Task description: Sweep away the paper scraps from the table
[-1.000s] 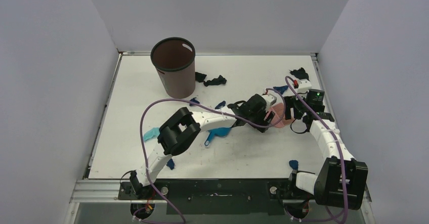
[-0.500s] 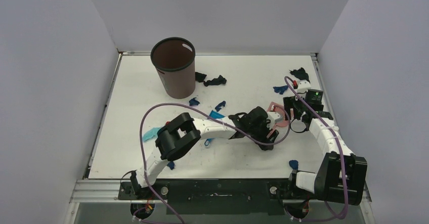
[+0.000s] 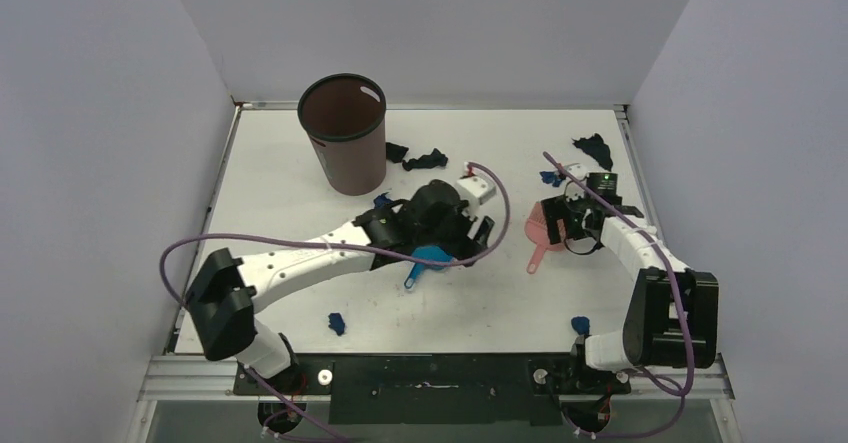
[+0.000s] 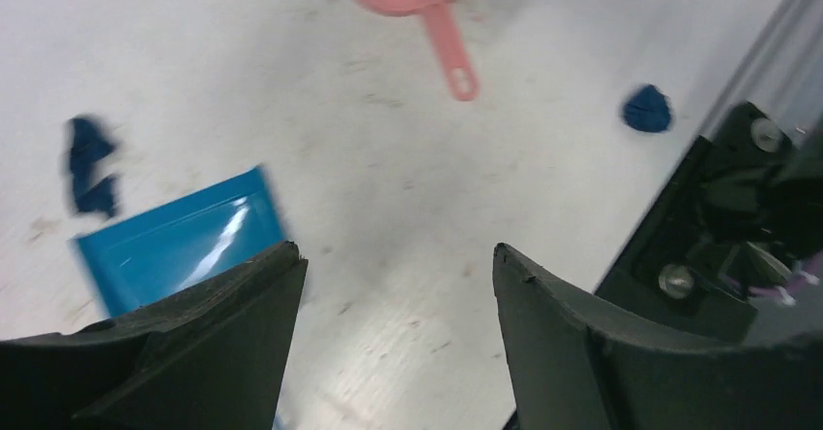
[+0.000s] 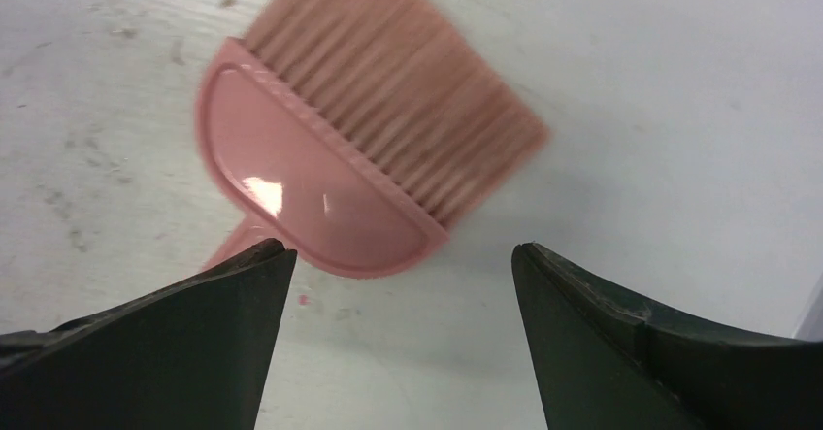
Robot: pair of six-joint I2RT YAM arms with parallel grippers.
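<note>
Dark blue and black paper scraps lie scattered on the white table: a pair beside the bin, some at the far right, and others near the front. The left wrist view shows one scrap and another. My left gripper hangs open and empty over the blue dustpan. My right gripper is open over the right side of the pink brush, which lies flat on the table.
A dark brown bin stands upright at the back left of the table. Purple cables loop from both arms over the tabletop. Grey walls close in the left, back and right sides. A metal rim runs along the near edge.
My left arm has swung left, away from the pink brush, and now sits over the blue dustpan. The brush lies on the table, and my right gripper has shifted slightly left toward it.
</note>
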